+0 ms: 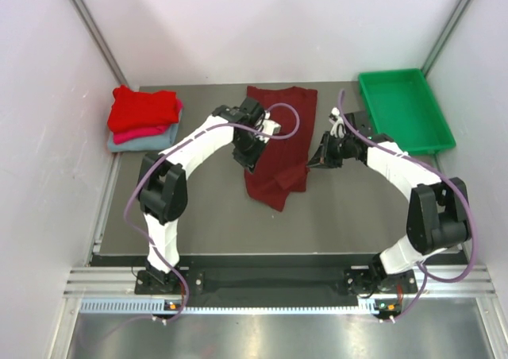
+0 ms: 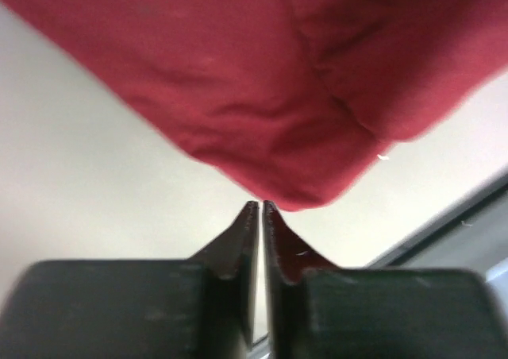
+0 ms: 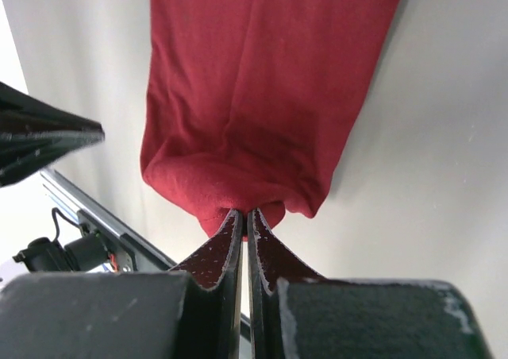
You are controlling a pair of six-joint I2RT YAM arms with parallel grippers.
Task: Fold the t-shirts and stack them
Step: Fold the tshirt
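The left arm (image 1: 171, 164) reaches forward and inward with its elbow bent. The left gripper (image 2: 261, 208) has its jaws pressed nearly together, holding nothing, above the maroon t-shirt (image 2: 262, 97). The right arm (image 1: 397, 164) bends inward too, and the right gripper (image 3: 243, 214) is clamped on a bunched fold of the same shirt.

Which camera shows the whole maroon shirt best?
Top external: the maroon shirt shows nearly whole. The left wrist shows only part of it, with a loose corner beyond the left gripper; the right wrist, a bunched edge at the right gripper.
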